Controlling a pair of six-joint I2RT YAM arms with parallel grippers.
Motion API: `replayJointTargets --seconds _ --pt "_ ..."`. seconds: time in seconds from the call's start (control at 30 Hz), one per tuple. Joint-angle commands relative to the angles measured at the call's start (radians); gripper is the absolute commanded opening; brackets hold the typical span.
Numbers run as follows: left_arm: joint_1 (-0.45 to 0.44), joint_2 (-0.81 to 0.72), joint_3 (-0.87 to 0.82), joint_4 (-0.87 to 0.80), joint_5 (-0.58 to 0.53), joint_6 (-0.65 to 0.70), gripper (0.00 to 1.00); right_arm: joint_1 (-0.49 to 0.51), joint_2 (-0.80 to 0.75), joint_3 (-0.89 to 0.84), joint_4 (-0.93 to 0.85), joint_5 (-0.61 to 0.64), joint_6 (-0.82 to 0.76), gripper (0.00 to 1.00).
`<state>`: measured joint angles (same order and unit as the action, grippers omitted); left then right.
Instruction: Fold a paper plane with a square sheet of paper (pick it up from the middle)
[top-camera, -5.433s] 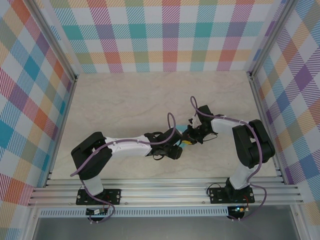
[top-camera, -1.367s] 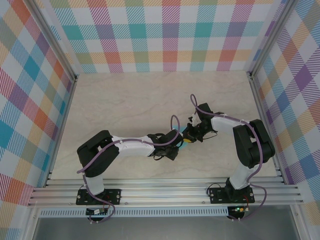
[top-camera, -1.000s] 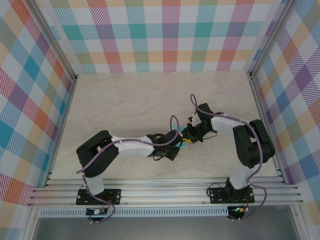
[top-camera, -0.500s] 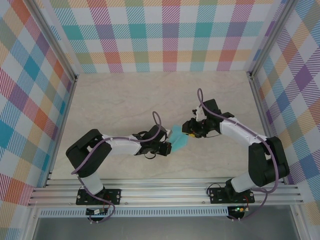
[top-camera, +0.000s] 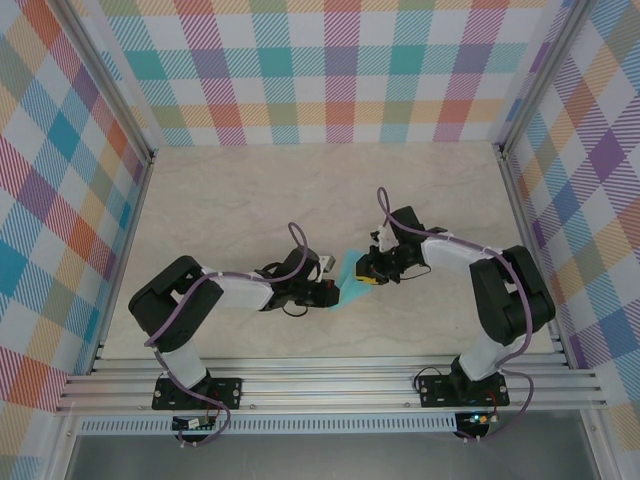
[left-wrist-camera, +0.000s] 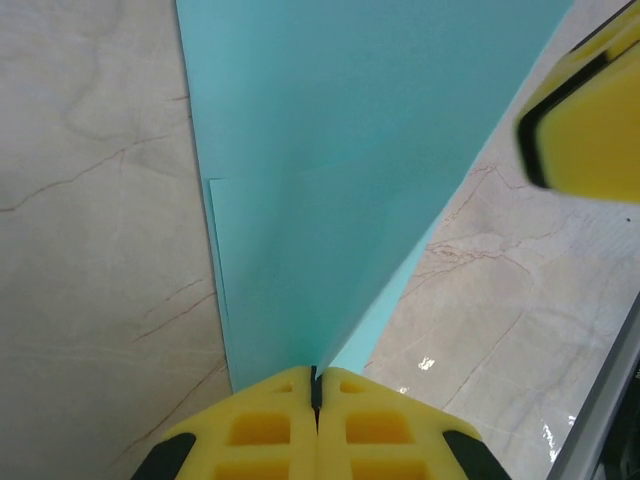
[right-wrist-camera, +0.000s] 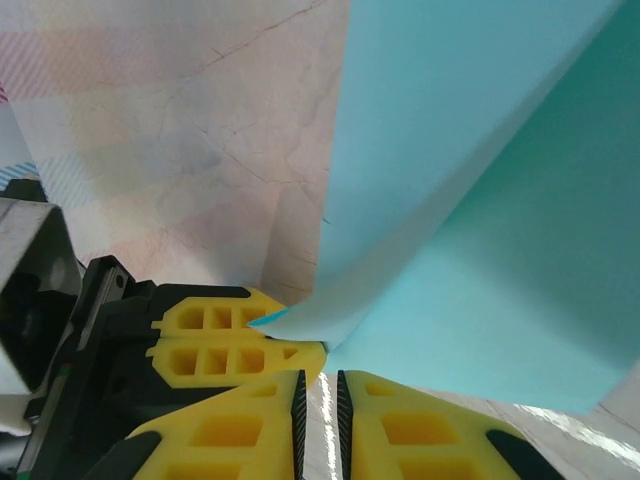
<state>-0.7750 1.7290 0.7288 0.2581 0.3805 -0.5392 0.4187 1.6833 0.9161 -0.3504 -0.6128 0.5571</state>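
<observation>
The light-blue sheet of paper (top-camera: 348, 271) is folded along a centre crease into a pointed paper-plane shape and lies on the table. My left gripper (top-camera: 328, 292) is shut on its narrow end, and the paper (left-wrist-camera: 340, 150) fans out from between the fingertips of the left gripper (left-wrist-camera: 316, 385). My right gripper (top-camera: 368, 270) sits at the paper's right side. In the right wrist view the right gripper (right-wrist-camera: 320, 385) shows a narrow gap with only table in it, while the paper (right-wrist-camera: 480, 200) lies just beyond and the left fingers (right-wrist-camera: 240, 340) pinch its tip.
The marble table (top-camera: 250, 200) is bare around the arms. Checked walls with aluminium posts close off the left, back and right. The rail (top-camera: 330, 385) that carries the arm bases runs along the near edge.
The left gripper has closed on the paper's narrow end. The right gripper swung away, then came back down to the paper's right side.
</observation>
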Motion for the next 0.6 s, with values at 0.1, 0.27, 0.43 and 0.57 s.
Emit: replayJointTargets --seconds 0.1,0.27,0.43,0.57 --pt "0.02 0.02 -0.011 0.051 0.029 -0.034 0.02 0.025 0.072 0.057 0.055 -0.045 0.018 0.18" --pt "0.02 0.018 -0.017 0.046 0.019 -0.034 0.02 0.025 0.12 0.08 0.066 -0.047 0.02 0.18" --pt "0.02 0.019 -0.013 0.025 0.011 -0.029 0.05 0.025 0.147 0.1 0.053 -0.025 0.014 0.17" --pt "0.02 0.005 -0.016 0.001 0.005 -0.022 0.13 0.025 0.163 0.106 0.045 -0.012 0.013 0.17"
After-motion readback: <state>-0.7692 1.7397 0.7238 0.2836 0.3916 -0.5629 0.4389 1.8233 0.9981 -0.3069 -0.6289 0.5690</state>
